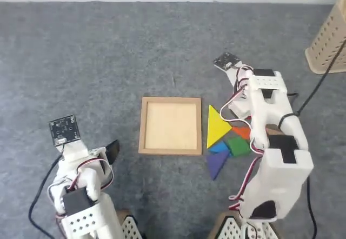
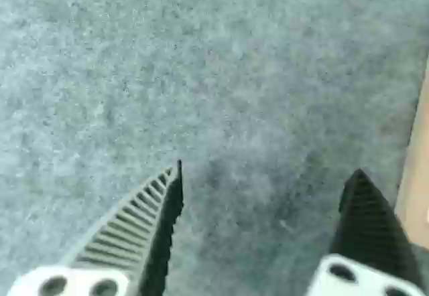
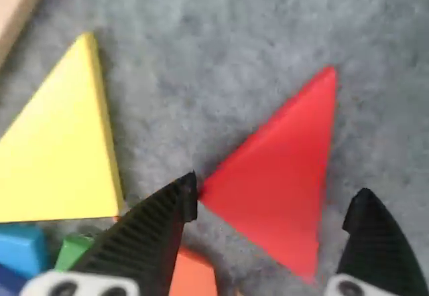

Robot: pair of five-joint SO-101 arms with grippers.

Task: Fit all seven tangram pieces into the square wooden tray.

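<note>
The square wooden tray [image 1: 170,125] lies in the middle of the carpet with nothing in it; its edge [image 2: 417,175] shows in the left wrist view. Just right of it lie the yellow triangle [image 1: 216,125], orange piece [image 1: 241,132], green piece [image 1: 238,146], blue piece [image 1: 220,147] and purple piece [image 1: 216,164]. My right gripper [image 3: 275,205] hangs open over the red triangle [image 3: 281,175], one finger at the triangle's corner beside the yellow triangle [image 3: 60,155]. My left gripper [image 2: 268,182] is open above bare carpet, left of the tray.
A perforated beige container [image 1: 328,39] stands at the far right edge. Grey carpet covers the table. The right arm's body [image 1: 270,136] hangs over the pieces' right side. A tray corner [image 3: 17,1] shows beyond the yellow triangle.
</note>
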